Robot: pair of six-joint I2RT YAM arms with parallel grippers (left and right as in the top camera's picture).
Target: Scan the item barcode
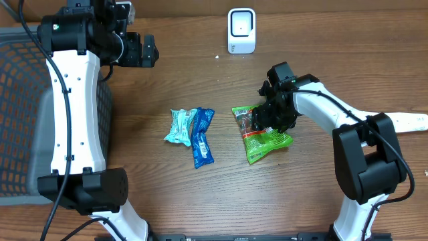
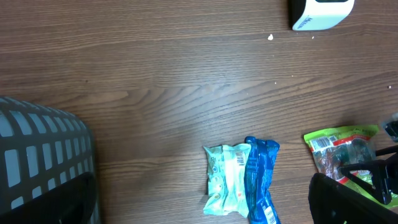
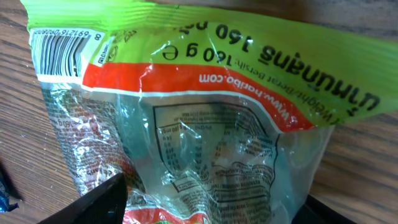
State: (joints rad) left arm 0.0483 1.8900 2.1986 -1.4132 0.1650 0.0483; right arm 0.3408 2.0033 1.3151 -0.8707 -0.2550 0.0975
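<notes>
My right pincer (image 1: 271,120) is hovering low over the green snack packet (image 1: 267,142), which is lying flat on the bench (image 1: 334,40) right of centre, well apart from the scanner (image 1: 241,30) at the far edge. The fingers are straddling the packet in the wrist view, but I cannot tell whether they are gripping it or standing free. The barcode (image 3: 57,53) is facing up at the packet's corner. My left pincer (image 1: 144,50) is waiting open and empty, far left, near the basket (image 1: 17,80). A blue packet (image 1: 202,137) and a pale teal packet (image 1: 180,127) are lying touching at centre. I am judging the task as barely begun: lifting the packet, carrying it over and presenting it to the scanner are all pending.
</notes>
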